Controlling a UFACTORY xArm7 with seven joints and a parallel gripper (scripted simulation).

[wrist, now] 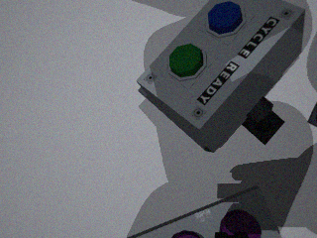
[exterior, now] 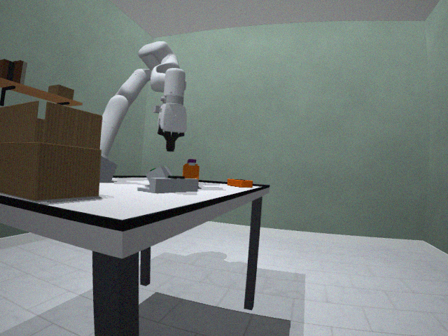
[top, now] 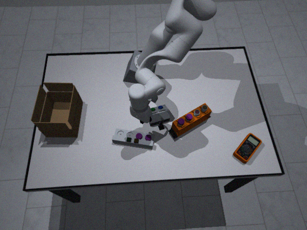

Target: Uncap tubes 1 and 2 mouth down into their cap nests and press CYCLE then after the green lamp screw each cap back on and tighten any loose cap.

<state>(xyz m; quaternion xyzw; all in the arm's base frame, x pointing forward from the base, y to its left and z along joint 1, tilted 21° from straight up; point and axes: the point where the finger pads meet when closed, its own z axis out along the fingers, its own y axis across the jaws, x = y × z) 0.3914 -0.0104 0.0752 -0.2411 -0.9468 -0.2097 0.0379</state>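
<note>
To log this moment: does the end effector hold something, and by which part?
Nothing is held; the end effector is shut and hangs above the key housing.

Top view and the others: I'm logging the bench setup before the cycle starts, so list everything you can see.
Table: one, white with black edge.
Cardboard box: one, brown, open, table's left side in the top view.
Cap tray: one, grey, two purple caps in its nests.
Key housing: one, grey, blue CYCLE key and green READY key, both unlit.
Decapping station: one, orange, two tubes capped purple, two uncapped.
Multimeter: one, orange, near the table's right edge.
Wall shelf: one, brown, holding boxes.
Arm: one, white.
Gripper: one, dark, shut, empty, above the key housing.
</note>
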